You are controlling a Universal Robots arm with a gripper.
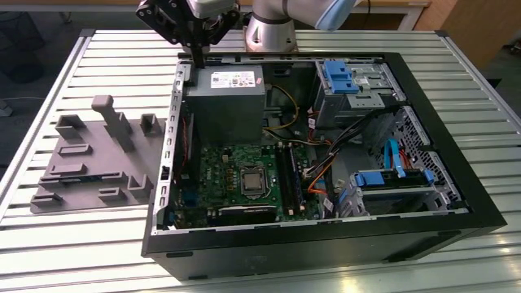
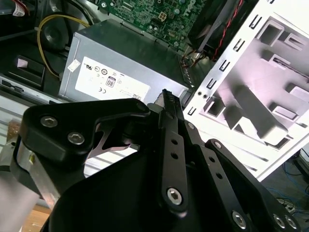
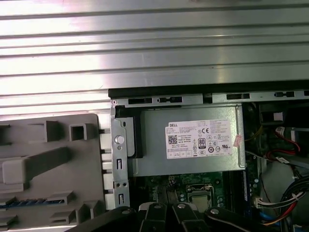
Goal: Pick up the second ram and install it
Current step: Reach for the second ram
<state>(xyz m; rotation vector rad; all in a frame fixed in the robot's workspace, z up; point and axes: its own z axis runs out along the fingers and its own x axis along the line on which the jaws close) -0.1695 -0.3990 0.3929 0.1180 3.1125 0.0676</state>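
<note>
Claw (image 1: 197,61) — closed — hangs near white-labelled power supply (image 1: 221,107).

Slatted table (image 1: 97,55) with open computer case (image 1: 326,250) and grey fixture (image 1: 97,160).

The arm (image 1: 273,27) stands at the far edge of the exterior view, a grey upright column. One joint with a light blue cap (image 1: 338,11) lies toward the exterior view's right. The pale grey wrist (image 1: 213,7) reaches toward the exterior view's left and carries the black tool (image 1: 196,61). The tool points straight down. Its two fingers (image 1: 196,52) are pressed together and read as one narrow black bar, with nothing between them. In the second wrist view the tool (image 2: 167,96) appears from behind. The black side links (image 2: 82,125) are folded inward and the fingers (image 2: 170,125) meet at the tip. In the first wrist view the bolted links (image 3: 179,215) sit close together.
</note>
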